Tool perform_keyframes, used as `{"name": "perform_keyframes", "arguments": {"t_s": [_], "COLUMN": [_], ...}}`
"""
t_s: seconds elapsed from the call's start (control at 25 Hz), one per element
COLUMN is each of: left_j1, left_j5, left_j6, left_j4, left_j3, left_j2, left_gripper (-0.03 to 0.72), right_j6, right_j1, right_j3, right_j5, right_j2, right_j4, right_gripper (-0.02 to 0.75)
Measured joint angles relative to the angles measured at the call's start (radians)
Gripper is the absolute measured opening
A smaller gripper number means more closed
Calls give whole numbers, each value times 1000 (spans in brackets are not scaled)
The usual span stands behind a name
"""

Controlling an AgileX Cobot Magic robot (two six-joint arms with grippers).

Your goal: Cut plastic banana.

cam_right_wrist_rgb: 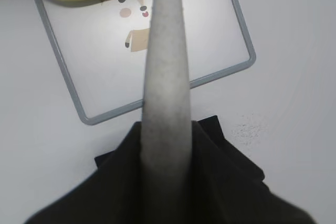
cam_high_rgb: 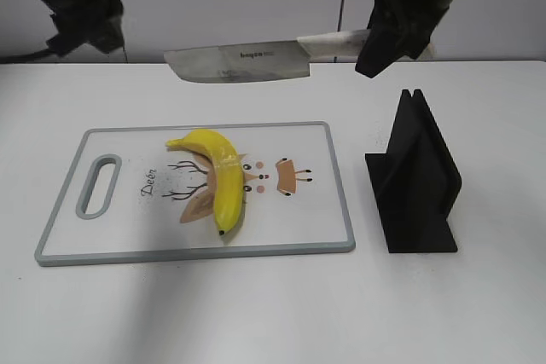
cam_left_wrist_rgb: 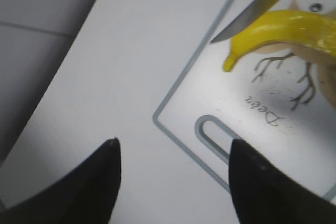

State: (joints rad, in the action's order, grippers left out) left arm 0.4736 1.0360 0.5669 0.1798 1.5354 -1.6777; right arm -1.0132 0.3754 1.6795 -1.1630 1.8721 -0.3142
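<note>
Bench: plain white, carries everything.
Cutting board: grey-rimmed, deer print, slot handle on the left end.
Knife rack: black stand just right of the board, nothing in it.
Knife: held up in the air behind the board, blade flat-on and pointing left.
Right tool: clamped on the knife's pale handle.
Left tool: wide open, holding nothing, up over the board's handle end.
Plastic banana: lying on the board near the centre, stem toward the back. Looks light, stiff and glossy, so it'll probably skid under the blade. Pinning it near the stem end seems the safest grip.
</note>
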Motion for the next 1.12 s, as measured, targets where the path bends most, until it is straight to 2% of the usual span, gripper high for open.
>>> {"name": "perform_keyframes", "arguments": {"t_s": [0.12, 0.24, 0.52, 0.64, 0.76, 0.92, 1.12], "left_j1": [-23, -73, -269, -327, -337, -338, -338], "left_j5": [23, 89, 177, 179, 178, 179, 180], "left_j6": [-177, -289, -342, -364, -370, -372, -372], "left_j4": [61, 35, -174, -267, -309, -305, -274], "left_j3": [0, 0, 0, -1, -26, -112, -276], "left_j2": [15, 23, 24, 52, 116, 228, 400], "left_gripper": [605, 605, 592, 590, 590, 589, 588], "right_j6": [202, 425, 686, 778, 835, 895, 1055], "right_j1": [0, 0, 0, 0, 0, 0, 0], "right_j3": [11, 36, 71, 56, 4, -102, -290], "right_j5": [-1, -9, -54, -55, -55, -45, 86], "right_j2": [-9, -12, -12, -29, -83, -210, -401], "right_j4": [3, 31, 55, 55, 55, 72, 157], "right_gripper": [169, 169, 169, 169, 169, 169, 169]}}
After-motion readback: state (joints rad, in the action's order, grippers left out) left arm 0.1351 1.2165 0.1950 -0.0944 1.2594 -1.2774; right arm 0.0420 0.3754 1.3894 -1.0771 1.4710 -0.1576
